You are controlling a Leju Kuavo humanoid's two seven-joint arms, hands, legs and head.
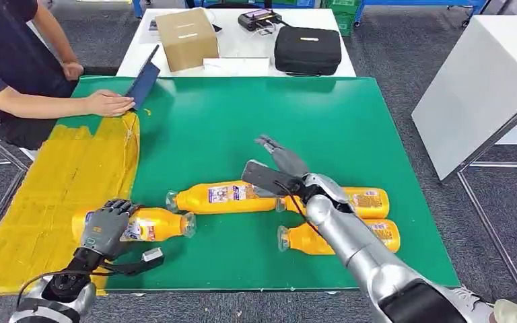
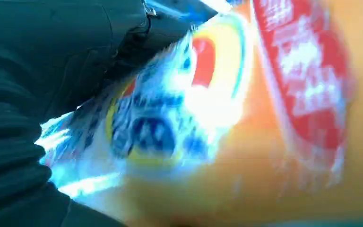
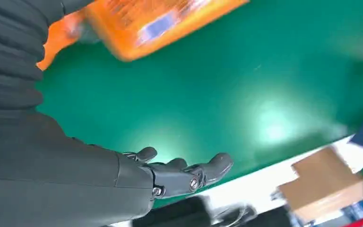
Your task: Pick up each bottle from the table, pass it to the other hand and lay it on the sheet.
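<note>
The left hand grips an orange bottle lying at the yellow sheet's edge; its wrist view blurs the label. The right hand hovers open-fingered above three bottles on the green mat

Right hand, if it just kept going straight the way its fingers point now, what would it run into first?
Probably nothing close. The right hand is open, fingers aimed over bare green mat toward the far edge. Beyond that edge sit a cardboard box and a black case; depth is unclear, so which comes first cannot be told.
</note>
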